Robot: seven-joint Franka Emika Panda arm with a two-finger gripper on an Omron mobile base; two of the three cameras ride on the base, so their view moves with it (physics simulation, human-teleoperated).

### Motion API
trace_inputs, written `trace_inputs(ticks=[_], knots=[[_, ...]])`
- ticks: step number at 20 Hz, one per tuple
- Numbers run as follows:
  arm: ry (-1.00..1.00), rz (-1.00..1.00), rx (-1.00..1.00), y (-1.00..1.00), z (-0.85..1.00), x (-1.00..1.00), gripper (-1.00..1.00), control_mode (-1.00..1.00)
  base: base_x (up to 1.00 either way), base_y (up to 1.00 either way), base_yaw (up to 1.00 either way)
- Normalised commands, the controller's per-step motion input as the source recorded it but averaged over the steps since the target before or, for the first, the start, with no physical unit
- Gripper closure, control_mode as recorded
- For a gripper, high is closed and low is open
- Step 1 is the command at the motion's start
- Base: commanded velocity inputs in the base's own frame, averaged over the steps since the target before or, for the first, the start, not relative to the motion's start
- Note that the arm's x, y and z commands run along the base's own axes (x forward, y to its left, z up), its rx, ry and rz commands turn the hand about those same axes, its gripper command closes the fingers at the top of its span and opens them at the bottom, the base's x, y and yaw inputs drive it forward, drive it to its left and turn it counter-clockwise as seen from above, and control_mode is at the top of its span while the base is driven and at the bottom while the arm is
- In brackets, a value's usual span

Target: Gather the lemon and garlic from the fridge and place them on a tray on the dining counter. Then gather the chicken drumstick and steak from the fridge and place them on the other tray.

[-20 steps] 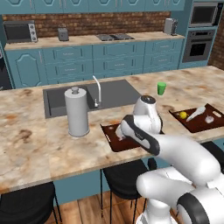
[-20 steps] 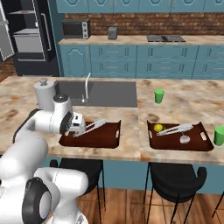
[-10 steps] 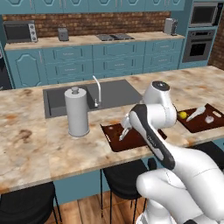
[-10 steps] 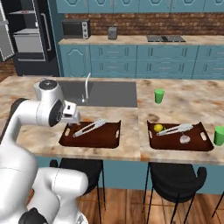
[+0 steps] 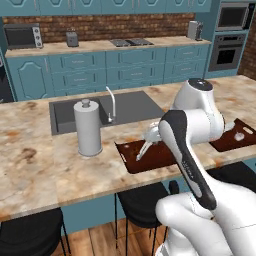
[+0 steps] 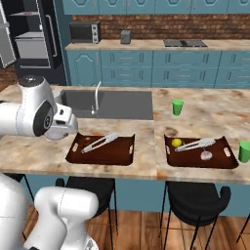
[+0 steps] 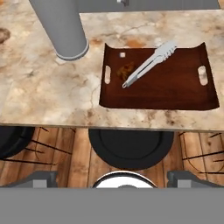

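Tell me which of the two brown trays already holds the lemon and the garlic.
The right tray, the one by the green cup. The lemon and garlic lie on it beside tongs. The left tray carries tongs, a brown piece and a small white item.

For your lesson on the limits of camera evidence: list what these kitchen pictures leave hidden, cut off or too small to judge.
- Fridge: cut by the right base view's left edge; its shelf contents are too small to tell.
- Left tray: the arm covers its right part in the left base view.
- Garlic: too small to confirm.
- Gripper: just the fingertips show in the hand view.
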Motion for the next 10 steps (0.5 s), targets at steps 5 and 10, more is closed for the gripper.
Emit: trace_inputs(ticks=[5, 10], knots=[[0.0, 0.0, 0.0, 0.25, 0.27, -0.74, -1.0, -1.0, 0.0, 0.0, 0.0], [0.0, -0.01, 0.0, 0.28, 0.1, -0.75, -1.0, -1.0, 0.0, 0.0, 0.0]])
